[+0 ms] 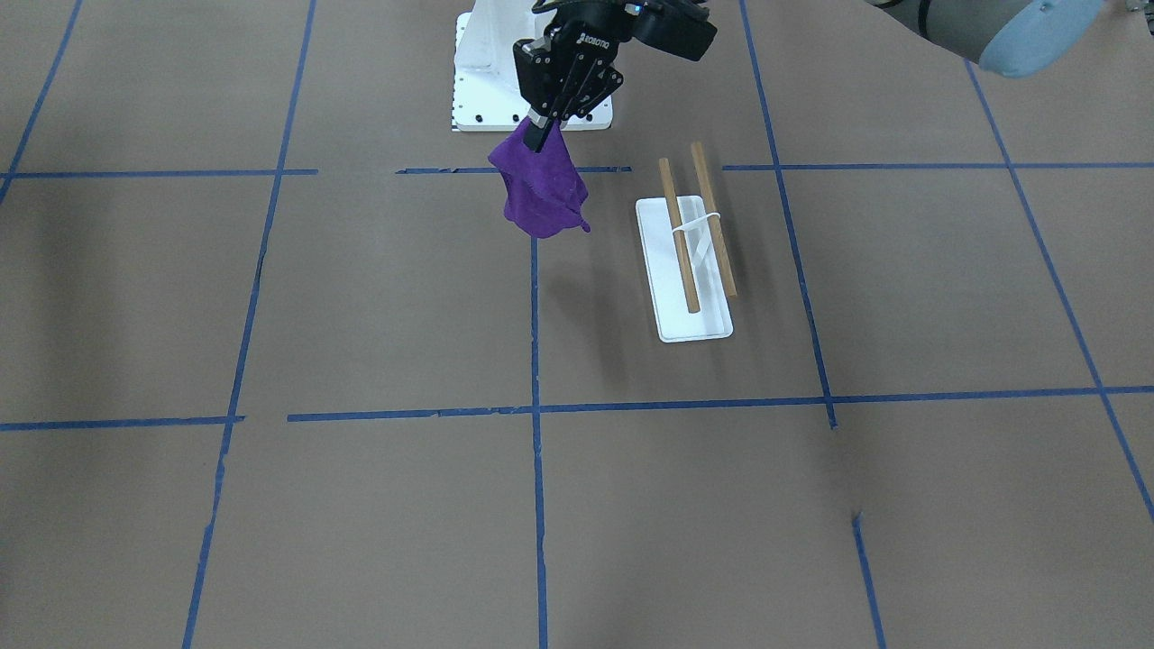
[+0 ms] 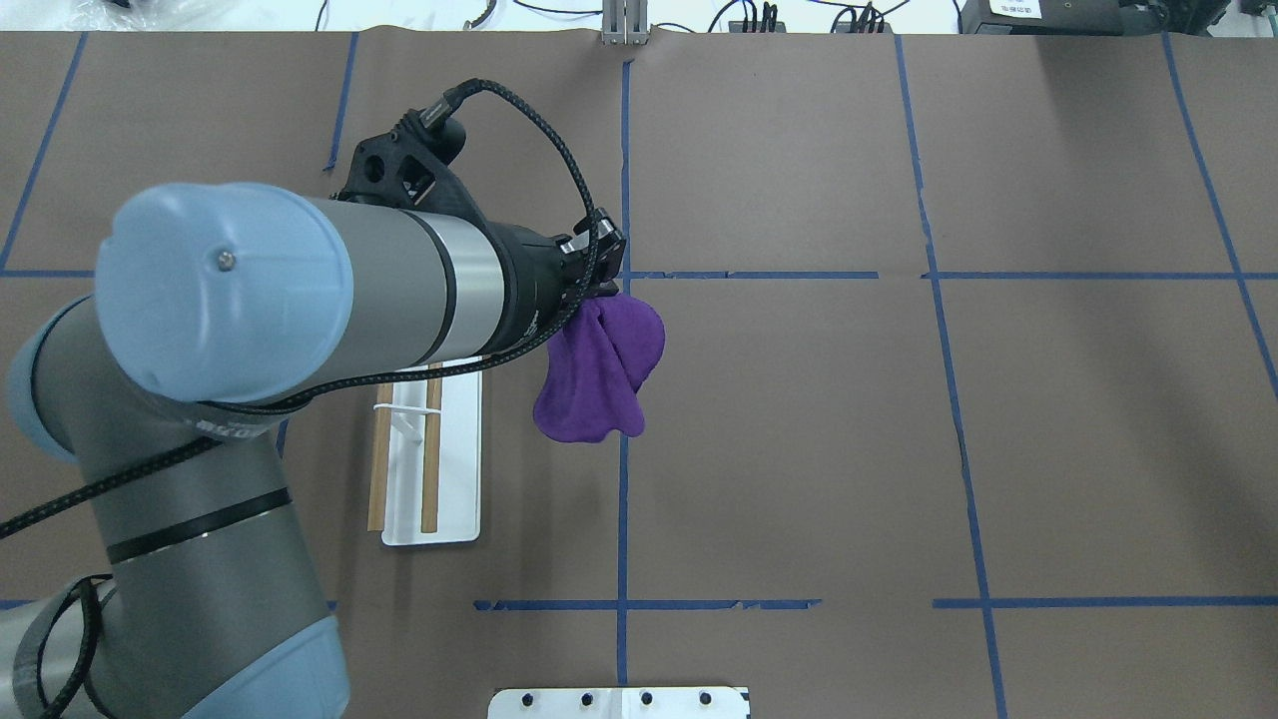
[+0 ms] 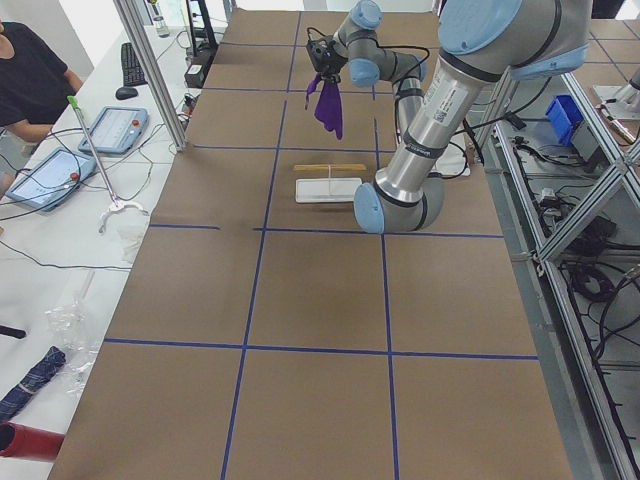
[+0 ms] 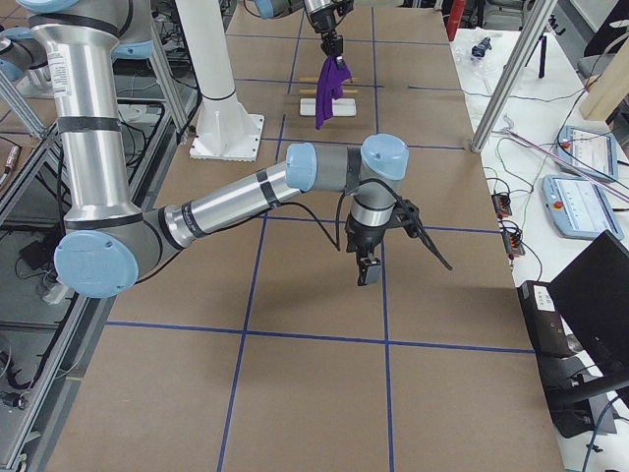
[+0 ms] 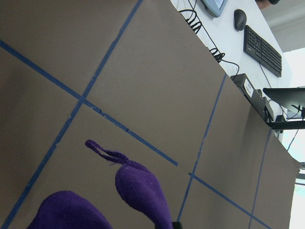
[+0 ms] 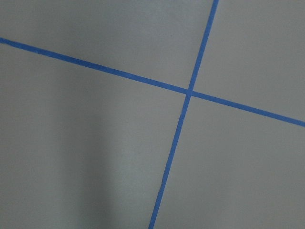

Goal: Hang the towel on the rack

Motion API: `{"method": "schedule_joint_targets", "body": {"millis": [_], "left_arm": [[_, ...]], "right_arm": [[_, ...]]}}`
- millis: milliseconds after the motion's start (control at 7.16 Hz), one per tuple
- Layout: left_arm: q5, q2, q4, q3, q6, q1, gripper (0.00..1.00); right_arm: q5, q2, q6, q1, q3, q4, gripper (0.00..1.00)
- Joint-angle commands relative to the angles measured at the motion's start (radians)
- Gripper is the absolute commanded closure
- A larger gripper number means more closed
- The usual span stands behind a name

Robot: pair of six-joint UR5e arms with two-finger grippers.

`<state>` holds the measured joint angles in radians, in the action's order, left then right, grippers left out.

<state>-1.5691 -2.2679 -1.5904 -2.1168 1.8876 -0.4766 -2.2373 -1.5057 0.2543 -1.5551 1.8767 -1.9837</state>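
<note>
My left gripper (image 1: 544,135) is shut on the top of the purple towel (image 1: 541,194) and holds it hanging in the air. The gripper also shows in the overhead view (image 2: 599,290), with the towel (image 2: 599,369) below it. The rack (image 1: 683,270) has a flat white base and two wooden dowels. It stands on the table beside the towel, apart from it, and shows in the overhead view (image 2: 431,459) partly under my left arm. The towel's folds show in the left wrist view (image 5: 138,191). My right gripper (image 4: 369,270) hovers far away over the table. I cannot tell whether it is open or shut.
The white bolted pedestal (image 1: 487,81) stands behind the towel at the robot's base. Blue tape lines (image 1: 535,361) cross the brown table. Operators' tablets and cables (image 3: 60,170) lie on the side bench beyond the table's edge.
</note>
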Motion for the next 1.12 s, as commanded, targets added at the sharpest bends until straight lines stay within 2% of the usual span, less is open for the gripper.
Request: {"method": "schedule_joint_targets", "body": {"millis": [0, 140, 419, 699, 978], "left_arm": [[0.049, 0.062, 0.140, -0.082, -0.001, 0.026, 1.00], [0.049, 0.095, 0.168, -0.106, -0.001, 0.010, 1.00], [0.049, 0.131, 0.280, -0.104, -0.001, -0.031, 1.00], [0.049, 0.262, 0.313, -0.109, -0.001, -0.063, 1.00], [0.050, 0.373, 0.316, -0.107, -0.005, -0.074, 1.00]], "right_arm": [[-0.025, -0.044, -0.012, -0.020, -0.126, 0.226, 0.00], [-0.022, -0.050, -0.024, -0.020, -0.129, 0.267, 0.00], [-0.028, -0.062, -0.044, -0.020, -0.139, 0.267, 0.00], [-0.100, -0.062, -0.082, -0.020, -0.149, 0.267, 0.00], [-0.113, -0.061, -0.090, -0.020, -0.145, 0.267, 0.00]]}}
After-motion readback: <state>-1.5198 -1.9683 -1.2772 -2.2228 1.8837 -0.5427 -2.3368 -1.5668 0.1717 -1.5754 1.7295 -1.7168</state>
